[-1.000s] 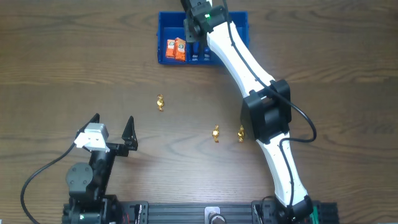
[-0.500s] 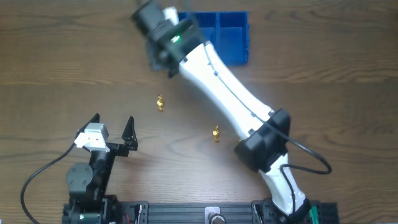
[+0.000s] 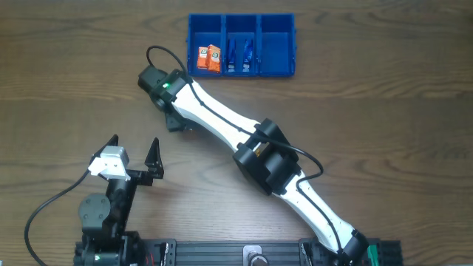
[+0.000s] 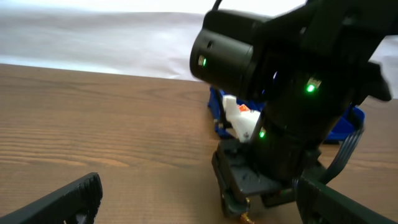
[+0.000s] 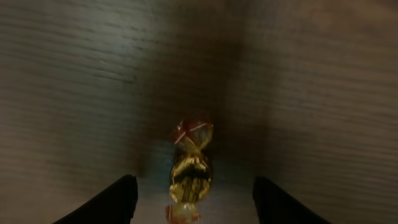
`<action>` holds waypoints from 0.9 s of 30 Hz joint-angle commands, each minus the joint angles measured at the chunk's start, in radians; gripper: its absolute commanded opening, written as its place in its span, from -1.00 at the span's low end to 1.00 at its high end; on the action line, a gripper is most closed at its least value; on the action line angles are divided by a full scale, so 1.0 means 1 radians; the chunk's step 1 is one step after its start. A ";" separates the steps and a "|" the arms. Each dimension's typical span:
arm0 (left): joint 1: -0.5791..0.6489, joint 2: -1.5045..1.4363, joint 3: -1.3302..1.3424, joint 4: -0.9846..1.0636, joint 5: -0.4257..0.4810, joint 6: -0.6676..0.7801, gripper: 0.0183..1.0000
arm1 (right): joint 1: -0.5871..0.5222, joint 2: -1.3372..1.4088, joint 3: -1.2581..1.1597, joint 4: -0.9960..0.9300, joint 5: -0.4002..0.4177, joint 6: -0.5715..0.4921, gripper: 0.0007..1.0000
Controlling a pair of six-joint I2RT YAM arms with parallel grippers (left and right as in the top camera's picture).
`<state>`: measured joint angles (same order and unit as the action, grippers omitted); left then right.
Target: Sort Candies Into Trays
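A gold-wrapped candy (image 5: 191, 171) lies on the wooden table, right between the spread fingers of my right gripper (image 5: 193, 208), which is open and low over it. In the top view the right gripper (image 3: 177, 120) sits left of centre, the right arm stretched across the table. The blue three-compartment tray (image 3: 288, 70) stands at the far edge, with orange candies (image 3: 208, 59) in its left bin and blue candies (image 3: 240, 59) in the middle one. My left gripper (image 3: 134, 144) is open and holds nothing, near its base at the front left.
The right arm's white links (image 3: 222, 125) run diagonally across the table's middle and hide what lies beneath them. In the left wrist view the right arm's black wrist (image 4: 280, 93) looms close ahead, with the blue tray (image 4: 348, 124) behind it.
The right arm swung away from the blue tray, leftward and toward the front, and lowered onto the left gold candy. Its links now cover the two other gold candies. The left arm stayed still.
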<state>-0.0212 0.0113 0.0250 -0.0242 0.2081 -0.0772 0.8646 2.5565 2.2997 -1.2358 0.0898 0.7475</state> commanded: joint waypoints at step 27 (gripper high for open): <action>0.005 -0.005 -0.020 -0.031 0.021 0.011 1.00 | -0.064 -0.177 0.002 0.010 0.106 -0.078 -0.72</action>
<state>-0.0212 0.0113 0.0250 -0.0242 0.2081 -0.0772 0.8398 2.5568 2.2982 -1.2228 0.0872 0.7433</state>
